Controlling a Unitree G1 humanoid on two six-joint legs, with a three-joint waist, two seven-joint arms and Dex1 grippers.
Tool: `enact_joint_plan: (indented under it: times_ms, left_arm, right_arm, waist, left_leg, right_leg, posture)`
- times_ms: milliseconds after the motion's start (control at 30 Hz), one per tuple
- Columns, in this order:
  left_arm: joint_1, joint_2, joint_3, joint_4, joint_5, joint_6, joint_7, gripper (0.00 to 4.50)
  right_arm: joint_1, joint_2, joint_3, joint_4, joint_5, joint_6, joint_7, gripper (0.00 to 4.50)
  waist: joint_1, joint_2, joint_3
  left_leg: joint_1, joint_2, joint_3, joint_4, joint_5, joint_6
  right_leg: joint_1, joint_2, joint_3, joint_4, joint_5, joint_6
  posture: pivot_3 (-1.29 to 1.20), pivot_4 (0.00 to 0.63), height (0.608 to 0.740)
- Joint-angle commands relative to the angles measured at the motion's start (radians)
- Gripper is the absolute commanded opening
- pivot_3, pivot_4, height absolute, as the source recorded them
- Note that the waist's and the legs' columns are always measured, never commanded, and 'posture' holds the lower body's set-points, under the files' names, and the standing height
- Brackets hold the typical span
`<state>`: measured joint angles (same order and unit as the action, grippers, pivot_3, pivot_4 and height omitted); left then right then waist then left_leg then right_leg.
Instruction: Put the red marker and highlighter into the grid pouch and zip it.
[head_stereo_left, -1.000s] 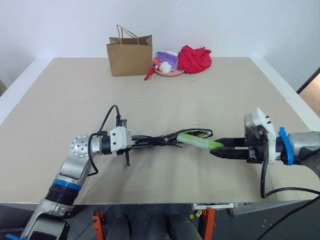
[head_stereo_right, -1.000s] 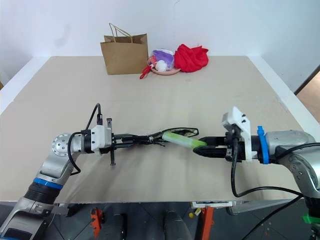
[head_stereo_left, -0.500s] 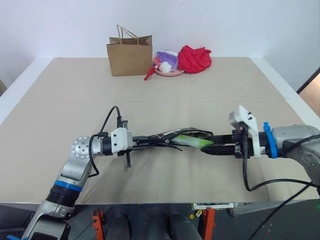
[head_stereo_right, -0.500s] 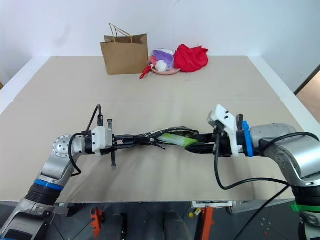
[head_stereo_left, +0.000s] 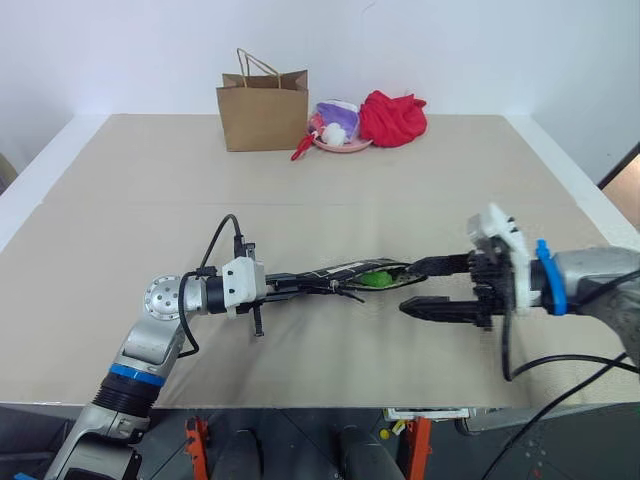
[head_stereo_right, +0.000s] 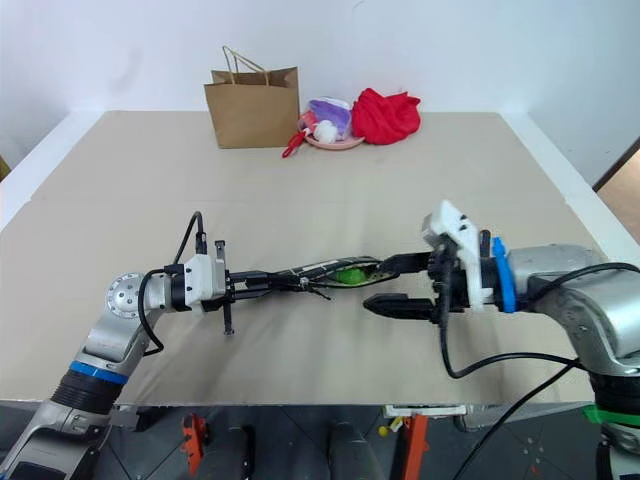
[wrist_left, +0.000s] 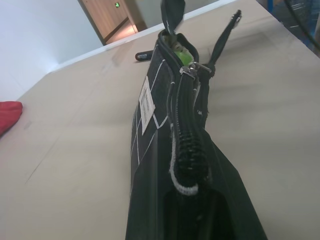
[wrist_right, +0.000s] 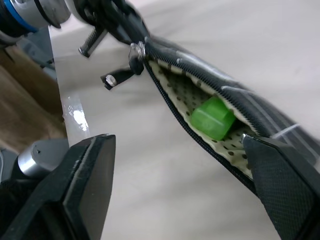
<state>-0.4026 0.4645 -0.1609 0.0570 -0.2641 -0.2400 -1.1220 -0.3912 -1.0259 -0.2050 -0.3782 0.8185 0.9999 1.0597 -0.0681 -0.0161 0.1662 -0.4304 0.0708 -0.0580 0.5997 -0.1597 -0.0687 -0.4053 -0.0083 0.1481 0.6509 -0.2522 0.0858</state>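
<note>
Leftmost, the left gripper (head_stereo_left: 290, 285) was clamped on one end of the grid pouch (head_stereo_left: 345, 272), whose long axis ran level toward the right gripper (head_stereo_left: 425, 287). Inside the pouch's open mouth sat the highlighter (wrist_right: 213, 117). Just beyond that mouth, the right gripper's jaws stood spread, empty. The pouch's white label (wrist_left: 146, 104) was unreadable.

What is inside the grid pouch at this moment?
The highlighter sits in the open mouth of the grid pouch, its green end showing against the dotted lining. The fabric hides anything deeper, so the red marker cannot be confirmed.
</note>
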Motion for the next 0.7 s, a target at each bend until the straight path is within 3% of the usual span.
enact_joint_plan:
  times_ms: [33, 300, 433, 700]
  left_arm:
    - [-0.005, 0.011, 0.013, -0.027, -0.007, -0.010, 0.001, 0.00]
    - [-0.025, 0.008, 0.011, -0.005, -0.008, -0.012, 0.000, 0.00]
    - [-0.028, 0.007, 0.009, -0.011, -0.009, -0.008, 0.000, 0.00]
    - [-0.015, 0.012, 0.010, -0.032, -0.008, 0.000, 0.005, 0.00]
  right_arm:
    - [0.042, -0.020, -0.116, 0.035, -0.031, -0.025, -0.058, 4.41]
    - [0.099, 0.128, -0.061, 0.072, -0.382, -0.161, -0.507, 4.41]
    - [0.111, 0.318, -0.073, 0.078, -0.526, -0.150, -0.805, 4.41]
    - [0.150, 0.550, -0.167, 0.080, -0.646, -0.165, -1.079, 4.41]
  waist:
    - [0.001, 0.000, 0.000]
    - [-0.004, 0.001, 0.000]
    - [-0.004, 0.001, -0.001]
    - [-0.004, 0.002, -0.001]
  left_leg:
    - [0.000, 0.000, 0.000, 0.000, 0.000, 0.000]
    - [0.000, 0.000, 0.000, 0.001, 0.000, 0.000]
    - [0.000, 0.000, 0.000, 0.001, 0.000, 0.000]
    - [0.000, 0.000, 0.000, -0.001, 0.000, 0.000]
  right_leg:
    - [0.000, 0.000, 0.000, 0.000, 0.000, 0.000]
    - [-0.001, 0.000, 0.000, 0.000, 0.001, -0.002]
    - [0.000, 0.000, 0.000, 0.001, 0.002, 0.000]
    - [0.000, 0.000, 0.000, 0.001, 0.001, 0.000]
  posture:
    - [0.00, 0.150, 0.740]
    - [0.00, 0.150, 0.740]
    - [0.00, 0.150, 0.740]
    - [0.00, 0.150, 0.740]
